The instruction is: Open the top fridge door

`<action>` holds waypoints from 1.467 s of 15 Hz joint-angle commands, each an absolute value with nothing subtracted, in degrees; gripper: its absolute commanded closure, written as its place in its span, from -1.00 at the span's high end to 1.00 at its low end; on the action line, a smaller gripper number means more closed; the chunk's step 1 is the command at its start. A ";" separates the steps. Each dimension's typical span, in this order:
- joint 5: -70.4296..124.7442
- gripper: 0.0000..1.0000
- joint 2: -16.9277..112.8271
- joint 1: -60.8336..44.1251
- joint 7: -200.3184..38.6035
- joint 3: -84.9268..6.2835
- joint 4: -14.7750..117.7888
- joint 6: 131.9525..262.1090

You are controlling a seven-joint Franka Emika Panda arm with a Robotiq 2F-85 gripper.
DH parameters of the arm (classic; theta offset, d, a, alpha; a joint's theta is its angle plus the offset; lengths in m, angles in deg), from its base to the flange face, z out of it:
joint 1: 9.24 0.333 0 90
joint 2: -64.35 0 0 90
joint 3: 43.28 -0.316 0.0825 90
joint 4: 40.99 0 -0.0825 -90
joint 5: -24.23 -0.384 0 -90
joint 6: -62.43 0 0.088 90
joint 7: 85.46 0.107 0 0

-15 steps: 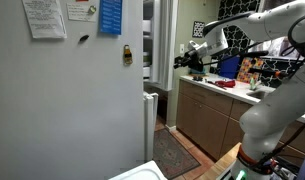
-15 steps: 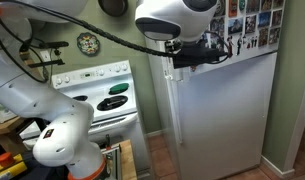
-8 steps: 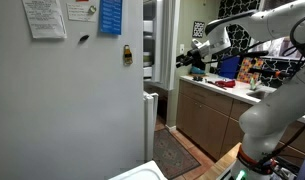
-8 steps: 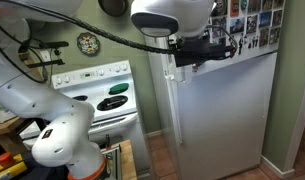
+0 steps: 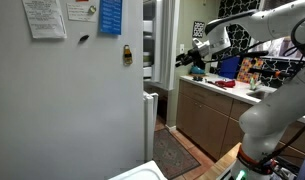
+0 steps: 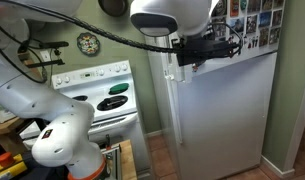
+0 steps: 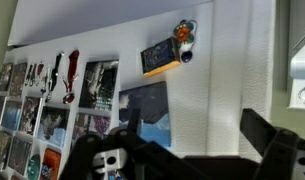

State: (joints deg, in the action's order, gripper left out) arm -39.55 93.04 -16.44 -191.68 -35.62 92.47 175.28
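Observation:
The fridge stands in both exterior views. Its top door [image 6: 254, 22] is white, open, and covered with photos and magnets; the lower door [image 6: 227, 115] is plain. My gripper [image 6: 197, 52] hovers in front of the top door near its left edge, at the seam between the doors. In an exterior view it [image 5: 184, 59] points at the fridge front from a short way off. In the wrist view the top door [image 7: 227, 60] fills the frame and my gripper [image 7: 197, 140] is open, with bare white door between the dark fingers. It holds nothing.
A white stove [image 6: 100, 95] stands beside the fridge. The fridge's grey side [image 5: 72, 110] carries papers and a magnet. A counter with cabinets [image 5: 217, 110] lies behind the gripper. Part of the white stove shows at the wrist view's right edge.
My gripper has crept a little closer to the top door's edge. The door has not moved.

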 commanded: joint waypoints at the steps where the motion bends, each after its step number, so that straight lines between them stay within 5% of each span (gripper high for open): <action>1: -41.32 1.00 92.63 -16.34 -193.42 -37.13 93.16 182.17; 22: -26.44 1.00 102.17 -16.22 -186.29 -33.03 93.59 182.45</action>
